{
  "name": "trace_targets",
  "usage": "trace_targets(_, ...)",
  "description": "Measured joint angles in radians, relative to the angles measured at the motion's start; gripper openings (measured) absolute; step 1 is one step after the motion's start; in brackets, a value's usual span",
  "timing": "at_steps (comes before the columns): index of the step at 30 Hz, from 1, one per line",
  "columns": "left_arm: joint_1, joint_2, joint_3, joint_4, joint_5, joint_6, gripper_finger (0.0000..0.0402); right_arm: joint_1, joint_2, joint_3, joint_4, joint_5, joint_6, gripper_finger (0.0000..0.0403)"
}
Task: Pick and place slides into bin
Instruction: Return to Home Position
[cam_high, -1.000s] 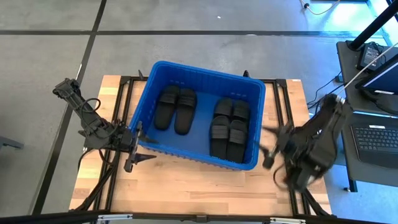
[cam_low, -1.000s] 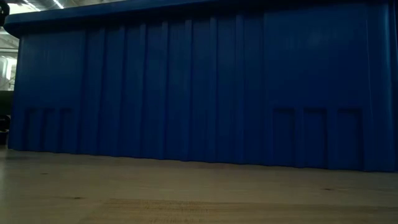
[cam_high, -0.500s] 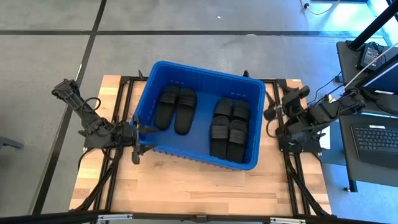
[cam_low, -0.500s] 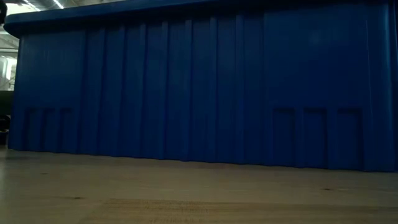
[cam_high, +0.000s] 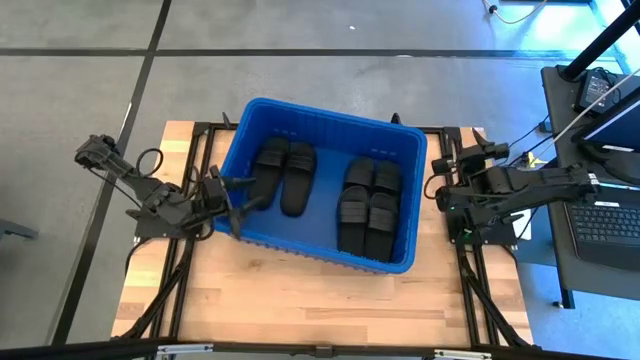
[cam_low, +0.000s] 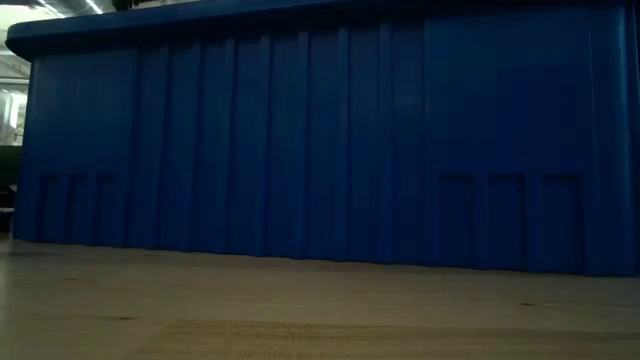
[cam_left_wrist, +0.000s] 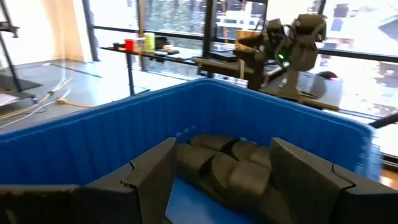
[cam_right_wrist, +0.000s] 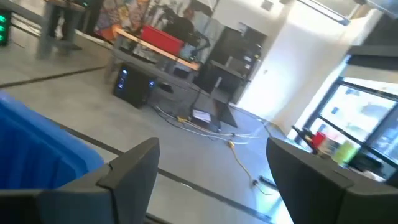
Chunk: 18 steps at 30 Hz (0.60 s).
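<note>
The blue bin (cam_high: 322, 118) stands in the middle of the table; its near wall (cam_low: 320, 140) fills the low view. Several black slides lie flat on its floor: one pair at the left (cam_high: 282, 175) and two pairs at the right (cam_high: 368, 200). My left gripper (cam_high: 250, 193) is open and empty over the bin's left wall, pointing into the bin; in the left wrist view (cam_left_wrist: 222, 146) the slides (cam_left_wrist: 230, 168) show between its fingers. My right gripper (cam_high: 437, 175) is open and empty just right of the bin; in its wrist view (cam_right_wrist: 212, 144) the bin's wall (cam_right_wrist: 37, 149) shows at the edge.
Bare wooden table (cam_high: 300, 300) lies in front of the bin. Dark frame rails (cam_high: 190, 150) run along both sides of the table. A desk with a laptop (cam_high: 605, 220) stands off the table's right edge.
My left gripper has risen from beside the bin's near left corner, turned toward the bin and gone over its left wall. My right gripper has swung from the table's near right side toward the far edge and now stands beside the bin's right wall.
</note>
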Motion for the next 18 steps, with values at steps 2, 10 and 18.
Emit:
trace_targets(2, 0.022, 0.0, 0.0, 0.0, 0.0, 0.0, 0.0248, -0.027, 0.0, -0.043, 0.051, 0.0, 0.001, 0.0296)
trace_targets(10, 0.097, 0.0, 0.0, 0.0, 0.008, 0.005, 0.0248, -0.124, 0.0, -0.158, 0.211, 0.0, 0.125, 0.0296)
trace_targets(18, 0.145, 0.0, 0.0, 0.0, 0.015, 0.026, 0.0248, -0.074, 0.0, -0.014, 0.334, 0.0, 0.177, 0.0296)
